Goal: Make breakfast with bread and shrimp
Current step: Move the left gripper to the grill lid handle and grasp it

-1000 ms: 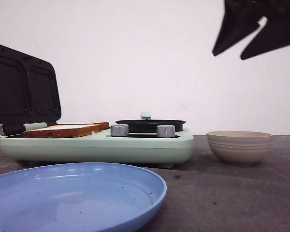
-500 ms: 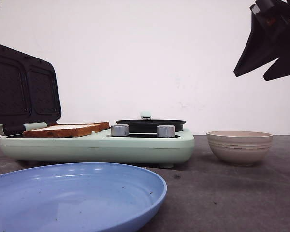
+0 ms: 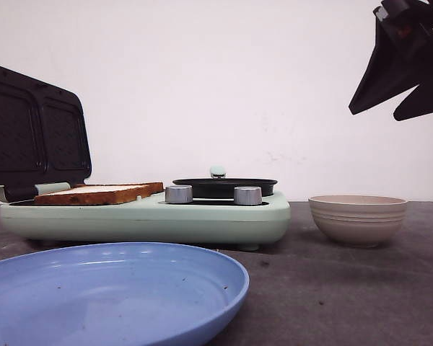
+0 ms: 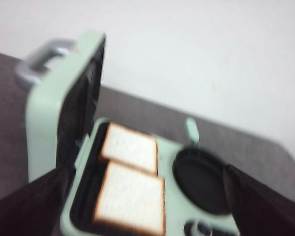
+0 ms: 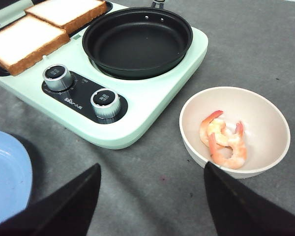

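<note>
Two bread slices point(image 3: 94, 193) lie side by side in the open sandwich plate of the mint-green breakfast maker point(image 3: 144, 218); they also show in the left wrist view point(image 4: 132, 197) and the right wrist view point(image 5: 22, 42). Pink shrimp point(image 5: 223, 140) lie in the beige bowl point(image 3: 357, 220), which also shows in the right wrist view point(image 5: 260, 105). My right gripper point(image 3: 373, 114) hangs open and empty high above the bowl; the right wrist view shows it point(image 5: 152, 169) over bare table. My left gripper point(image 4: 145, 169) is open and empty above the bread, and is out of the front view.
The maker's lid point(image 3: 32, 137) stands open at the left. An empty black pan point(image 3: 224, 186) sits on the maker's right half, with two silver knobs point(image 3: 178, 194) in front. A blue plate point(image 3: 115, 288) lies at the front left.
The right gripper moved right and a little down a second ago, then stayed still. The dark bit of the left arm at the front view's top-left corner has gone.
</note>
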Controlling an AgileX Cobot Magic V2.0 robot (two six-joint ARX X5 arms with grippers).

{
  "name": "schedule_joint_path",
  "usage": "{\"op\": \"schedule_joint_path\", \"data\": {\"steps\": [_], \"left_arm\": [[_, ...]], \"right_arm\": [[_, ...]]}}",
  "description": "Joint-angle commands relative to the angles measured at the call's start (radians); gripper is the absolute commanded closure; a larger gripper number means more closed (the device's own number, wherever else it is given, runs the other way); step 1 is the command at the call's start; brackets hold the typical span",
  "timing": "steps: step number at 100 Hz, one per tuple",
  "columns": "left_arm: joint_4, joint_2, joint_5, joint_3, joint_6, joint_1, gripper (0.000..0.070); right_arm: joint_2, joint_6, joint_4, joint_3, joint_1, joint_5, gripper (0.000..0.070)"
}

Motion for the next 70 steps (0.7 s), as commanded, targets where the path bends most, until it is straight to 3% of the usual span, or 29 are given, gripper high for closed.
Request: {"op": "schedule_joint_path", "data": {"steps": [1,15,28,46,70], "left_arm": [[0.014,0.03,-0.001,0.042,-0.047,0.02,0.0145],[0.014,0.111,0.045,0.108,-0.096,0.08,0.0145],[0.043,0.204,0.149,0.163,-0.141,0.15,0.0142],[0.104,0.326,0.294,0.213,-0.293,0.276,0.0142],[0.285,0.439,0.485,0.217,-0.527,0.444,0.0143]], "right_arm": [[0.005,0.01,0.005,0.002,0.006,-0.003,0.0291],[0.005,0.011,0.005,0.002,0.006,-0.003,0.0291],[0.005,0.01,0.005,0.002,0.006,-0.006,0.0291],[0.005,0.01,0.006,0.002,0.006,-0.007,0.0291],[0.005,0.011,0.016,-0.014,0.006,-0.007,0.0291]]}}
